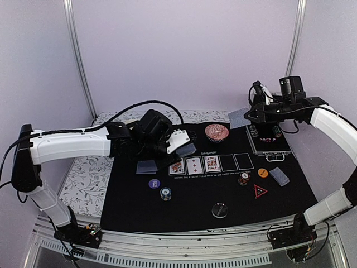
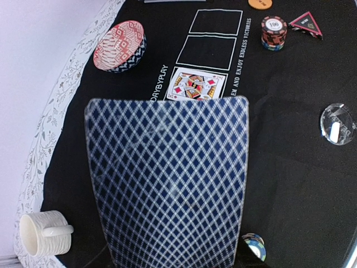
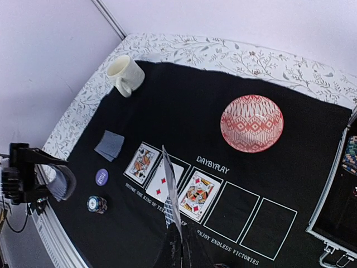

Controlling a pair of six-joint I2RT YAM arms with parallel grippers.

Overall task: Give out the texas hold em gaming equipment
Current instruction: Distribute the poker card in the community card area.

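My left gripper hovers over the left end of the card row, shut on grey-blue-backed playing cards that hide its fingers in the left wrist view. Raised at the back right, my right gripper is shut on one playing card, seen edge-on in the right wrist view. Three face-up cards fill the left boxes of the black mat. Face-down cards lie at left and right. Chip stacks, a purple disc, orange disc, clear disc and red-edged triangle lie in front.
A red patterned bowl stands behind the card row. An open chip case sits at the back right under the right arm. A cream mug stands at the mat's back left corner. Two printed boxes hold no cards.
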